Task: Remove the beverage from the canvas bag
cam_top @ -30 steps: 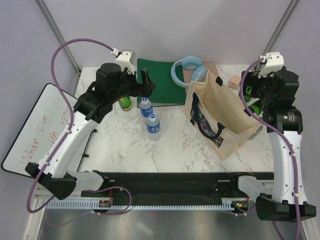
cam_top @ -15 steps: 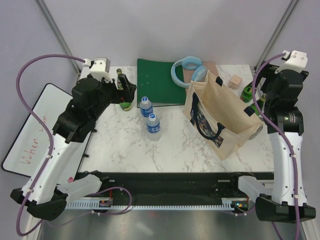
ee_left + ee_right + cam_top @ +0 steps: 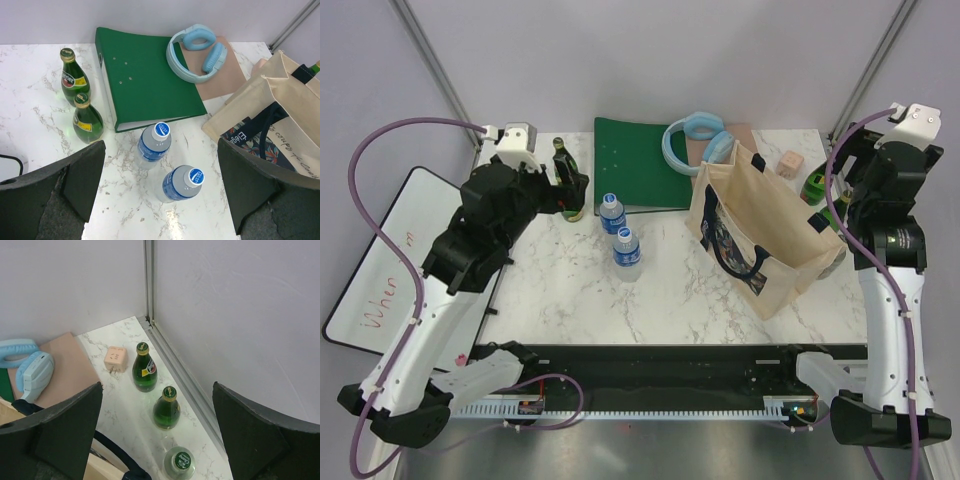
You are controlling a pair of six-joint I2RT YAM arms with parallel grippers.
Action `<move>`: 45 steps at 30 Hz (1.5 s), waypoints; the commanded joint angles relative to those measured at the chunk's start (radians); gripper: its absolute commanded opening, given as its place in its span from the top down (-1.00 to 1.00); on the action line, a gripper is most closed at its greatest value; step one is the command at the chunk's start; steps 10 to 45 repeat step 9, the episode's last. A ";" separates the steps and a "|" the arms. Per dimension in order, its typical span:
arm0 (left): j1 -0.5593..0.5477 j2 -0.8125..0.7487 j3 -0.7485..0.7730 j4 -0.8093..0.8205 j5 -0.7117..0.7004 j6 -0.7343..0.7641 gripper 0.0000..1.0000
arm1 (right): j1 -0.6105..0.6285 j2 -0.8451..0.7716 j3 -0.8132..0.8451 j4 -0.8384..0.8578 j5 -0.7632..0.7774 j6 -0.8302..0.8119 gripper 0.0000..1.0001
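The beige canvas bag (image 3: 760, 235) with a dark blue print and dark straps stands at the right of the table; its inside does not show. It also shows in the left wrist view (image 3: 285, 110). Two blue-capped water bottles (image 3: 611, 212) (image 3: 626, 247) stand left of it, and both show in the left wrist view (image 3: 154, 142) (image 3: 182, 184). My left gripper (image 3: 572, 188) (image 3: 160, 200) is open and empty, high above them. My right gripper (image 3: 875, 156) (image 3: 157, 440) is open and empty, above the table's far right corner.
Two green glass bottles (image 3: 74, 75) (image 3: 87, 119) stand far left. A green binder (image 3: 145, 75) and blue headphones (image 3: 195, 50) lie at the back. By the right wall stand two green bottles (image 3: 144, 369) (image 3: 166, 408), a clear green-capped bottle (image 3: 180, 464) and a pink plug adapter (image 3: 114, 359).
My left gripper has drawn back left and up from the water bottles, which stay standing. My right arm has risen and swung toward the right wall.
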 commanded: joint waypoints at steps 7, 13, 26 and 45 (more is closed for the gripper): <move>0.003 -0.003 0.002 0.016 -0.014 0.007 -1.00 | -0.001 -0.024 -0.016 0.053 0.022 -0.037 -0.96; 0.003 -0.006 -0.001 0.017 -0.014 0.007 -1.00 | -0.003 -0.024 -0.018 0.054 0.011 -0.044 -0.96; 0.003 -0.006 -0.001 0.017 -0.014 0.007 -1.00 | -0.003 -0.024 -0.018 0.054 0.011 -0.044 -0.96; 0.003 -0.006 -0.001 0.017 -0.014 0.007 -1.00 | -0.003 -0.024 -0.018 0.054 0.011 -0.044 -0.96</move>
